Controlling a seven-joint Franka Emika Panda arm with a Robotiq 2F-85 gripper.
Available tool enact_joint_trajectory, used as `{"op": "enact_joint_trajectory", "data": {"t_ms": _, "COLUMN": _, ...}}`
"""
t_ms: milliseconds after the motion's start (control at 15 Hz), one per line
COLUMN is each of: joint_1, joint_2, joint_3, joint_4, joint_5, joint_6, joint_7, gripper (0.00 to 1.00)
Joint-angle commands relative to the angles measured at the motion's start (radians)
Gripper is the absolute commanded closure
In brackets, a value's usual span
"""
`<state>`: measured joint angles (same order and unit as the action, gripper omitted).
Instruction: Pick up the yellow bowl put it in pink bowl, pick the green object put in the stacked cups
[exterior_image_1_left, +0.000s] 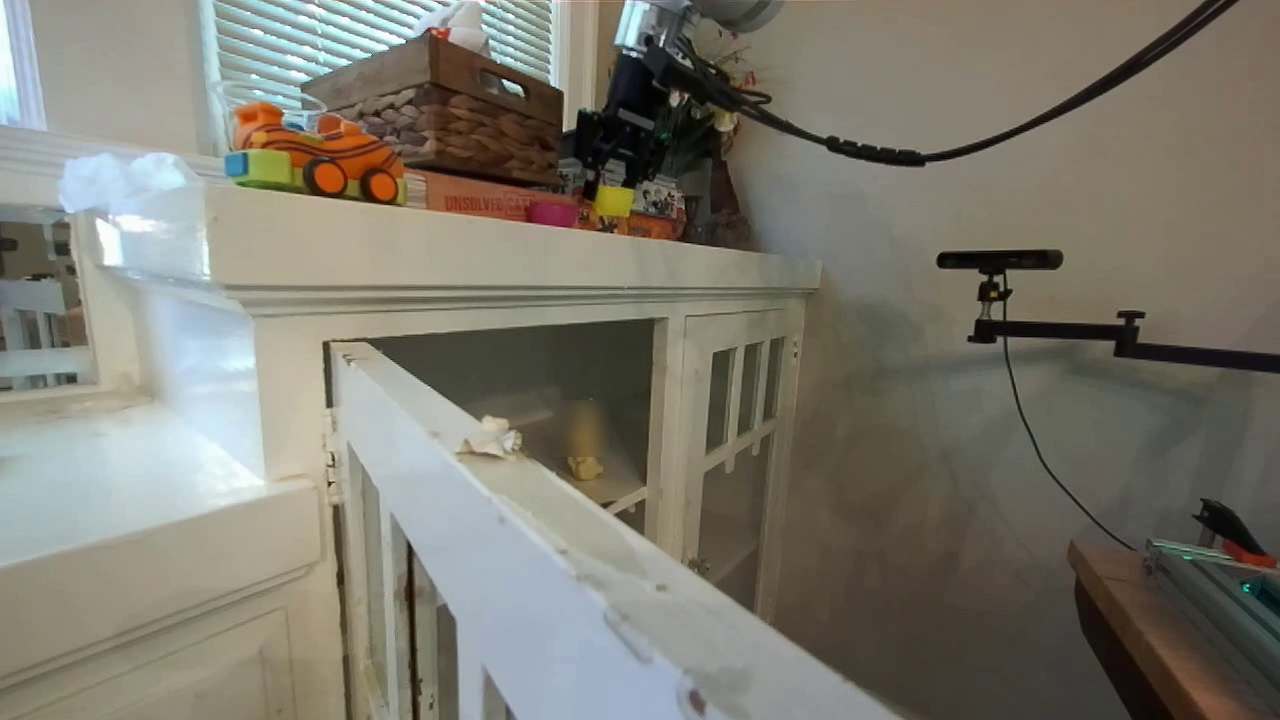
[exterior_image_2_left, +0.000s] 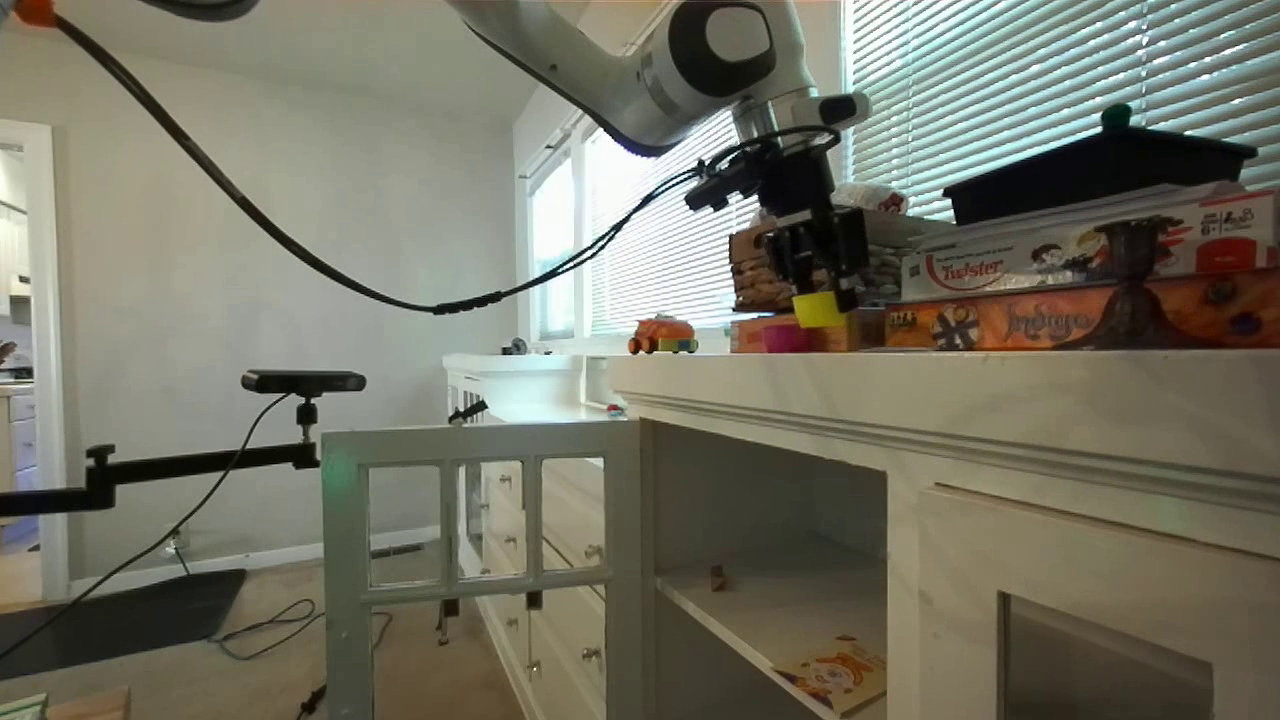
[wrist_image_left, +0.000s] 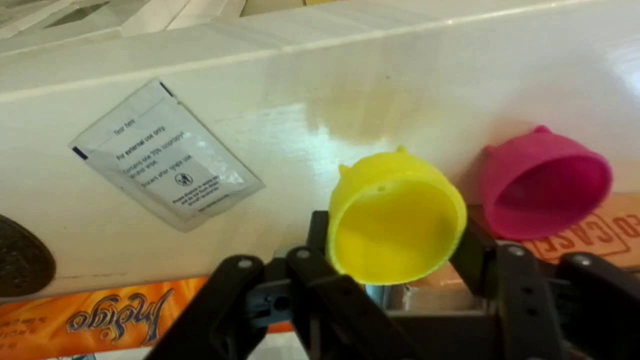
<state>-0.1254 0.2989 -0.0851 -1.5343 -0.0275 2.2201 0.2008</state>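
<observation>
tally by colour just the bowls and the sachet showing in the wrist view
Yellow: 1, the small round yellow bowl
Pink: 1, the small round pink bowl
White: 1, the flat rectangular white sachet with printed text
Total: 3

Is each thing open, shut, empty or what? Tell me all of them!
Gripper: closed on the yellow bowl.
Yellow bowl: held up, empty.
Pink bowl: empty.
Swung-out cabinet door: open.
Neighbouring cabinet door: shut.
Window blinds: lowered.
Wipe packet: lying flat; can't tell if it's sealed.
</observation>
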Motion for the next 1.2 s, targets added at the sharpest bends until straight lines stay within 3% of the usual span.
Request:
{"op": "enact_joint_trajectory", "data": {"t_ms": 0, "joint_1": 0.023, "joint_2": -0.019, "joint_3": 0.009, "joint_4": 0.037, "joint_5": 0.026, "joint_6": -0.005, "joint_7": -0.027, "gripper": 0.65}}
{"op": "enact_joint_trajectory", "data": {"t_ms": 1133, "joint_1": 0.050, "joint_2": 0.056, "joint_3": 0.044, "joint_4": 0.084, "joint_5": 0.061, "joint_6": 0.050, "joint_7": -0.030, "gripper": 0.65}}
